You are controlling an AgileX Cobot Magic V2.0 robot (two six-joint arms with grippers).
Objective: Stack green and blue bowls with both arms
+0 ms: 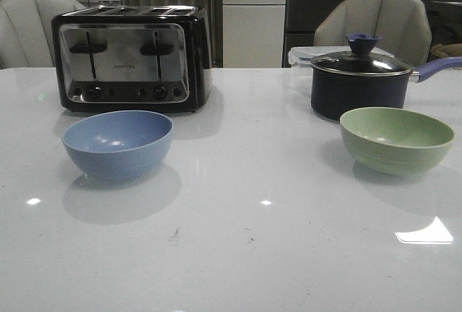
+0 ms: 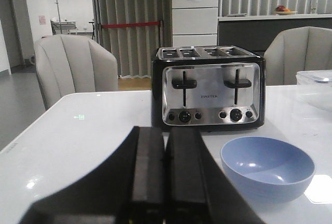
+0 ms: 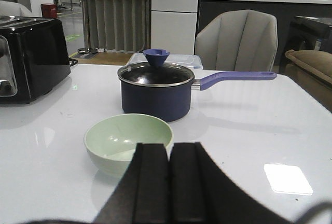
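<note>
Matte round blue bowl (image 2: 267, 167) sits just beyond the closed left gripper (image 2: 165, 182); green bowl (image 3: 128, 142) just beyond the closed right gripper (image 3: 169, 182), on the glossy bench (image 1: 253, 254).

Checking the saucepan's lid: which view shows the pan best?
Right wrist view: the saucepan shows whole, lid, knob and full handle. Front view crops the handle at the frame edge. Left wrist view misses it.

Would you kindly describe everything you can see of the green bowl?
The green bowl is a plain, matte, pale sage bowl, round and deep, and looks empty. It stands upright on the white table, on the robot's right, just in front of the dark lidded saucepan; whether they touch is unclear. Nothing grips it: the right pincer is short of it, fingers together.
</note>
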